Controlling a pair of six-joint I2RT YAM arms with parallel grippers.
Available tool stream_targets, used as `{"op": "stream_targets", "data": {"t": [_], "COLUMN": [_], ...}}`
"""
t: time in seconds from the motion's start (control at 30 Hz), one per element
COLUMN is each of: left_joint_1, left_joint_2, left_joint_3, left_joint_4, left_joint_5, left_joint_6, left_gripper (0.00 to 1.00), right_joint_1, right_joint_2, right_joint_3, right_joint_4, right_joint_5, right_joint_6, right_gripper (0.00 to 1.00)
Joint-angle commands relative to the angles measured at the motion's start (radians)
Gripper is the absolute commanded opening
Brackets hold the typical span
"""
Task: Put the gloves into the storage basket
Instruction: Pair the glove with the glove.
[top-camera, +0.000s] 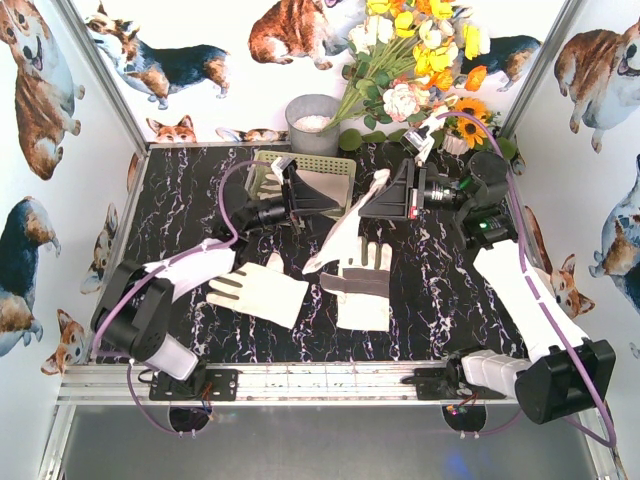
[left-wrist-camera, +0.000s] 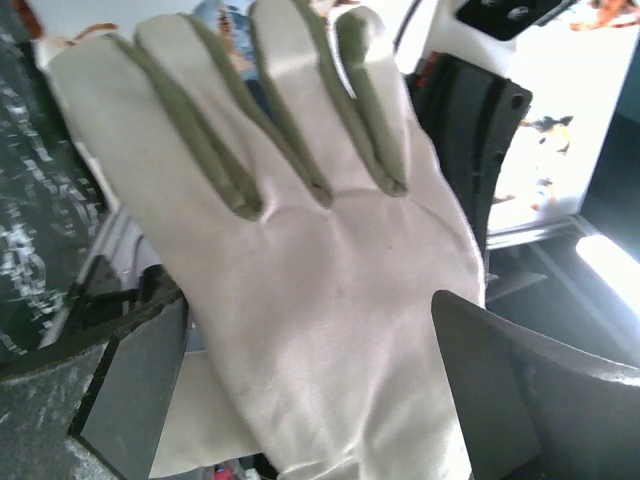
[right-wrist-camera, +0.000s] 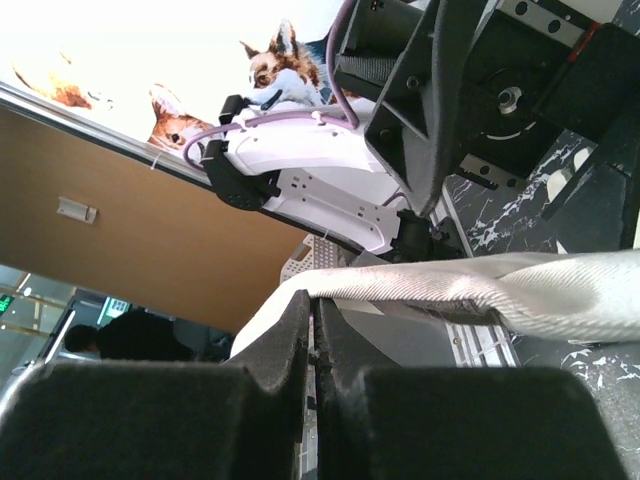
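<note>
My right gripper (top-camera: 378, 200) is shut on the edge of a cream-white glove (top-camera: 345, 232), which hangs above the table's middle. In the right wrist view the pads (right-wrist-camera: 300, 320) pinch that glove's fabric (right-wrist-camera: 480, 290). My left gripper (top-camera: 322, 195) faces it, open. In the left wrist view the hanging glove (left-wrist-camera: 320, 260) sits between the spread fingers (left-wrist-camera: 530, 390), and neither presses on it. Two more gloves lie flat on the table, one at the left (top-camera: 262, 290) and one in the middle (top-camera: 362, 285). The pale storage basket (top-camera: 338, 166) stands behind my left gripper, partly hidden.
A round grey pot (top-camera: 312, 122) stands at the back behind the basket. A bunch of artificial flowers (top-camera: 420, 60) fills the back right corner. Printed walls close the table on three sides. Purple cables run along both arms.
</note>
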Motion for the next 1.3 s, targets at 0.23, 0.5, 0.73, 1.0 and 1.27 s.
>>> {"op": "stream_targets", "data": {"t": [0.23,0.5,0.73,1.0,1.27], "left_joint_1": [-0.033,-0.027,-0.017,0.001,-0.012], "left_joint_2": [-0.004,-0.083,-0.127,-0.179,-0.171], "left_joint_3": [0.025,0.004,-0.011,0.01,0.155], "left_joint_4": [0.156,-0.075,-0.137,-0.378,-0.822], "left_joint_5": [0.037,-0.006,-0.06,-0.127,-0.294], "left_joint_6": [-0.056,0.108,0.159,0.32,0.697], "left_gripper": [1.0,0.87,0.58,0.19,0.0], "right_joint_1": [0.01,0.006,0.003,0.0,0.0], "right_joint_2": [-0.032,-0.072,-0.069,-0.045,0.052], "right_joint_3": [0.046,0.059,0.054,0.065,0.113], "right_joint_4": [-0.063,-0.375,-0.589,-0.732,-0.918], "right_joint_5": [-0.016,0.018,0.04,0.09,0.259], "right_joint_6": [-0.072,-0.345,-0.536,-0.664,-0.832], "right_gripper": [0.0,0.0,0.0,0.0,0.0]}}
